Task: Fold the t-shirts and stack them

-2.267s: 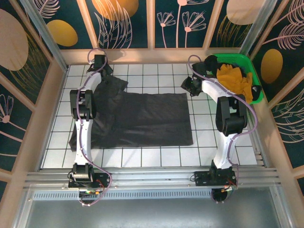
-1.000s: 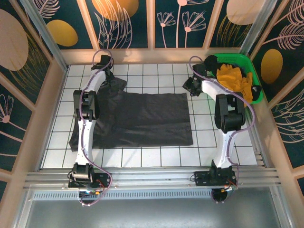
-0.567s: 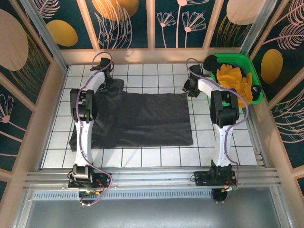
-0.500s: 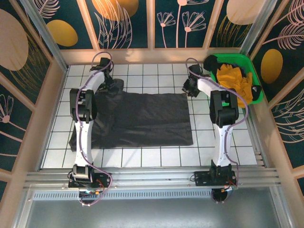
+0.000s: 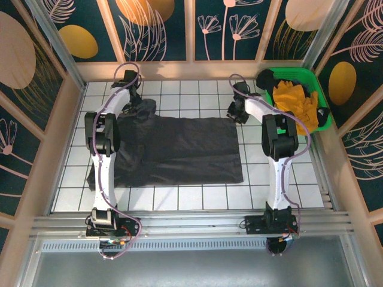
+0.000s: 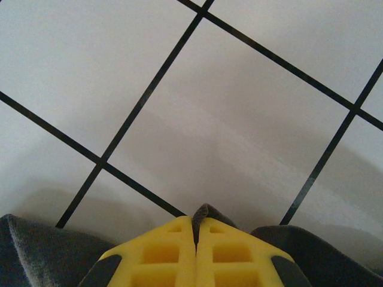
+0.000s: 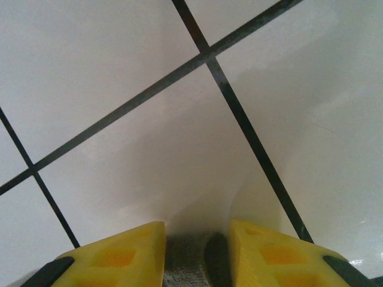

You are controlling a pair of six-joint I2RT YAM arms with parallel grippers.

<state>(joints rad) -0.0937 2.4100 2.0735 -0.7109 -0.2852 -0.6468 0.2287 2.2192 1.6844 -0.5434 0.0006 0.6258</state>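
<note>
The left arm [image 5: 99, 161] reaches up the left side of the desk [image 5: 269, 179]. The left jaws are at the far left corner of the dark grey t-shirt [image 5: 179, 149]. In the left wrist view the yellow fingers [image 6: 161, 251] are clenched flat against each other. A thin lip of grey cloth is nipped in the seam and pokes out just past the tips. More of the t-shirt [image 6: 36, 251] bulges out on both sides of the left jaws, low and close in. Ahead of them lies bare white desk [image 6: 239, 119] crossed by dark grid lines.

From the left jaws the t-shirt spreads towards the arm bases and across to the right jaws as a flat, roughly rectangular sheet. A looser flap trails down beside the left arm.

The right arm [image 5: 278, 173] runs up the right side, and the right jaws are at the t-shirt's far right corner. In the right wrist view the yellow fingers [image 7: 119, 254] stand somewhat apart. A bunched fold of grey cloth [image 7: 185, 257] fills the gap between them, and the right jaws are closing on the t-shirt there. Bare tiled desk lies ahead of these jaws too.

To the right of the right jaws, at the desk's far right corner, is a green bin [image 5: 293, 70]. A yellow-orange cloth [image 5: 293, 98] is heaped inside it.
</note>
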